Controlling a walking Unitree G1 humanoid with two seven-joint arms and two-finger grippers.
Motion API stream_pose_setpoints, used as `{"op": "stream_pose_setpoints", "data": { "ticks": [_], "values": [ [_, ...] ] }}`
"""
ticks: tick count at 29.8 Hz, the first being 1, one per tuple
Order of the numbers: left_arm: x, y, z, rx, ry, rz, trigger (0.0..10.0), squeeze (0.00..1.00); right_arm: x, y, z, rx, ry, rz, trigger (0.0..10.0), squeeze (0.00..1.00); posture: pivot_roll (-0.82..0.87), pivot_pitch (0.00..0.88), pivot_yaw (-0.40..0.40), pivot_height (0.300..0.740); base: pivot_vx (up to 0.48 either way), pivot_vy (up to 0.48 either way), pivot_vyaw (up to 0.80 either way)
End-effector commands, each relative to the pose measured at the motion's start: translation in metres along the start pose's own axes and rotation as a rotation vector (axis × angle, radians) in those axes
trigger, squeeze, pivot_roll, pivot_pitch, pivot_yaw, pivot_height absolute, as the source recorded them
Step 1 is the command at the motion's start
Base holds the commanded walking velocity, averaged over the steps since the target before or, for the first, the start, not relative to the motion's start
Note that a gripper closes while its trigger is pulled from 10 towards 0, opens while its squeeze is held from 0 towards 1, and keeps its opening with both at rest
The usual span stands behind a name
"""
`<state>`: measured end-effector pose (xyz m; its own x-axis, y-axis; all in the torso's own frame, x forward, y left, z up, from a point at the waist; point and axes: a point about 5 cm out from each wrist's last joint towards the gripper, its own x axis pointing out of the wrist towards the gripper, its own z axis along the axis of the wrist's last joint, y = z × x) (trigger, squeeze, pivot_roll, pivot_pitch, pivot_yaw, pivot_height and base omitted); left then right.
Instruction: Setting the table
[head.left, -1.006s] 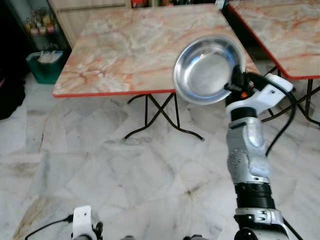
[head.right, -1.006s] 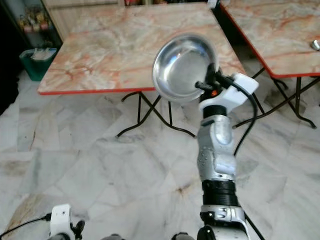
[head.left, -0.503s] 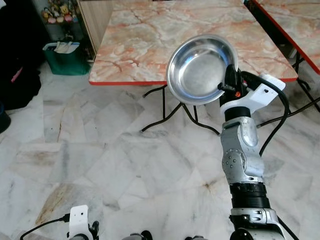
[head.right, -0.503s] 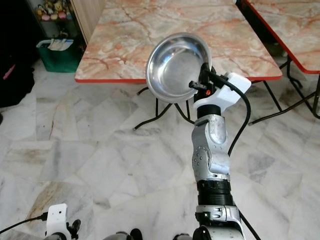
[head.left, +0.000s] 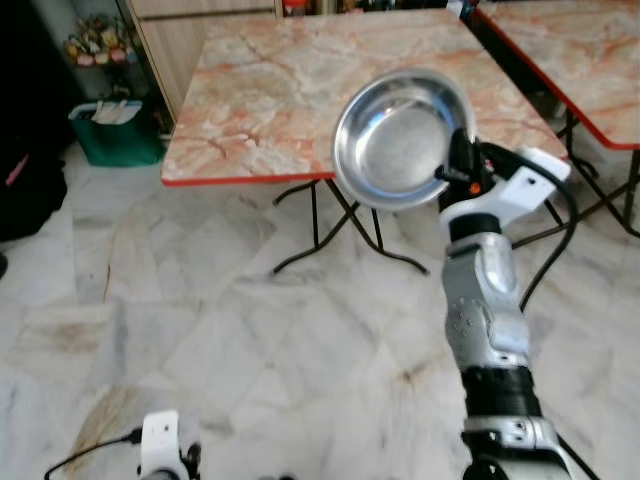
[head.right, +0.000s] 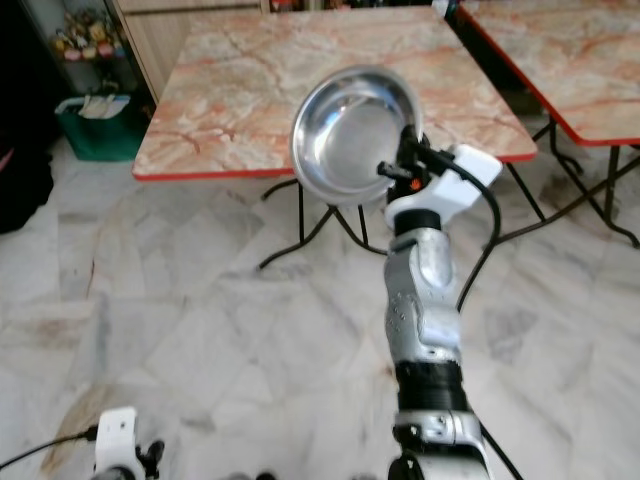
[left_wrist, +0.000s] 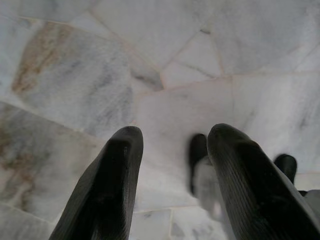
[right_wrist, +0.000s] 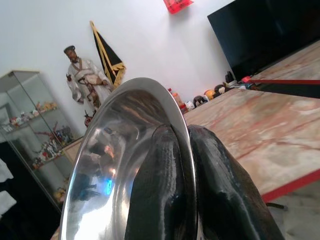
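My raised right arm holds a round steel plate (head.left: 400, 138) upright in the air, its hollow face turned toward me. The right gripper (head.left: 462, 162) is shut on the plate's rim at its right edge; in the right wrist view the two black fingers (right_wrist: 165, 200) pinch the rim of the plate (right_wrist: 115, 165). Behind the plate stands a marble-topped folding table (head.left: 270, 90) with a red edge. My left gripper (left_wrist: 172, 170) hangs low over the marble floor, its fingers open with nothing between them.
A second marble-topped table (head.left: 580, 60) stands to the right. A green bin (head.left: 115, 130) and a dark shelf of small items sit at the far left. Black crossed table legs (head.left: 340, 225) stand on the white marble floor (head.left: 200, 330) between me and the table.
The whole view has shifted as the camera moved; the table now sits a little further right and higher in the picture. The plate stays held upright in the right gripper.
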<state>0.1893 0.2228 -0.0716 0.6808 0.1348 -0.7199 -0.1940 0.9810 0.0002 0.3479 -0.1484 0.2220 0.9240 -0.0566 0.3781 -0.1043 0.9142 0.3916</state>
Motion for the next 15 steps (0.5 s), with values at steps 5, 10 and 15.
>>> {"op": "stream_pose_setpoints", "data": {
  "ticks": [5, 10, 15],
  "values": [
    [-0.0018, 0.0061, -0.0044, -0.007, 0.013, 0.017, 10.0, 0.0, 0.0011, 0.011, 0.0009, 0.012, -0.004, 0.039, 10.0, 0.0, -0.03, 0.15, 0.028, 0.74, 0.48, 0.0, 0.0],
    [-0.0015, 0.004, -0.0042, -0.006, 0.013, 0.013, 10.0, 0.0, 0.001, 0.0109, 0.0004, 0.004, 0.0, 0.044, 10.0, 0.0, -0.03, 0.144, 0.026, 0.74, 0.48, 0.0, 0.0],
    [-0.0015, 0.0033, -0.0045, -0.005, 0.013, 0.01, 10.0, 0.0, 0.0013, 0.012, 0.0005, -0.011, 0.0, 0.052, 10.0, 0.0, -0.04, 0.138, 0.024, 0.74, 0.48, 0.0, 0.0]
  ]
}}
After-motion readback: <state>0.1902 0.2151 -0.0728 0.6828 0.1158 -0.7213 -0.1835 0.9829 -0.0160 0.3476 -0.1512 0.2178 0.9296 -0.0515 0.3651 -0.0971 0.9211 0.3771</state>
